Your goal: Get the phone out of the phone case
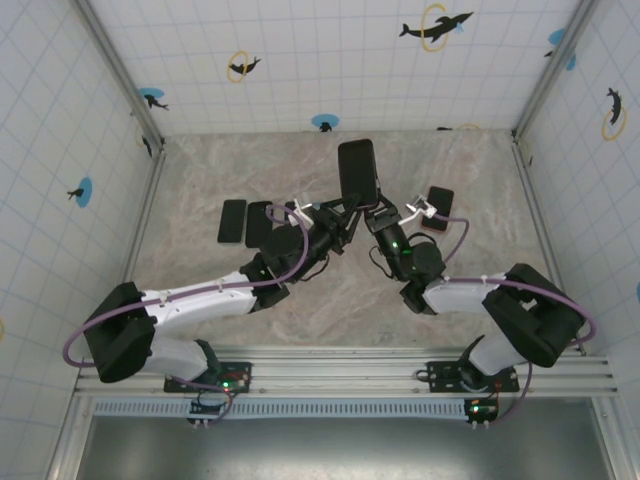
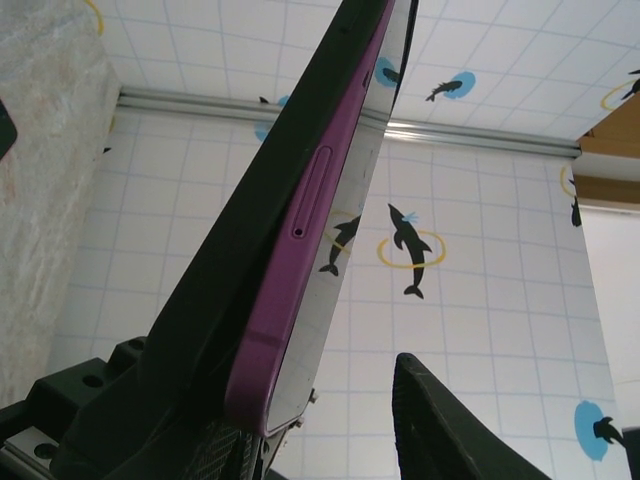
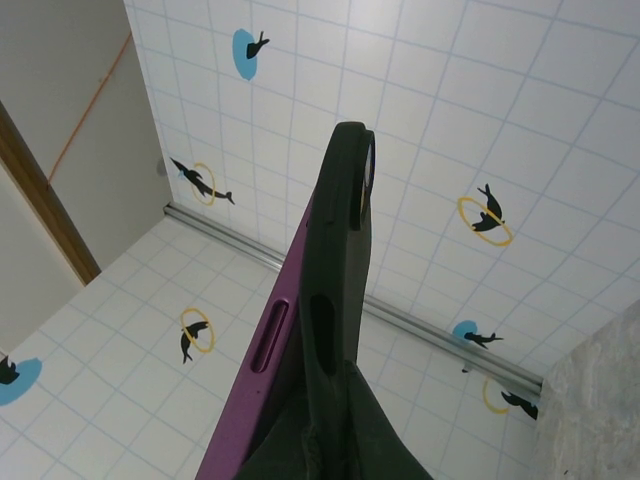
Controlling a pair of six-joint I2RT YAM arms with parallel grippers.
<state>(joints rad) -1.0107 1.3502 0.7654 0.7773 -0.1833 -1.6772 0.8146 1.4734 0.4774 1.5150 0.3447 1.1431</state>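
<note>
Where the two arms meet above the middle of the table (image 1: pixel 450 300), the purple phone (image 2: pixel 290 290) stands raised and tilted, partly in its black phone case (image 2: pixel 225 280), with one long side bare. The right gripper (image 1: pixel 377 213) is pinched tight on the case's lower end. The left gripper (image 1: pixel 338 213) has its jaws apart: one finger lies against the case back, the other stands clear of the screen.

Upright purple phone (image 2: pixel 300 262) partly inside black case (image 3: pixel 343 262).
</note>
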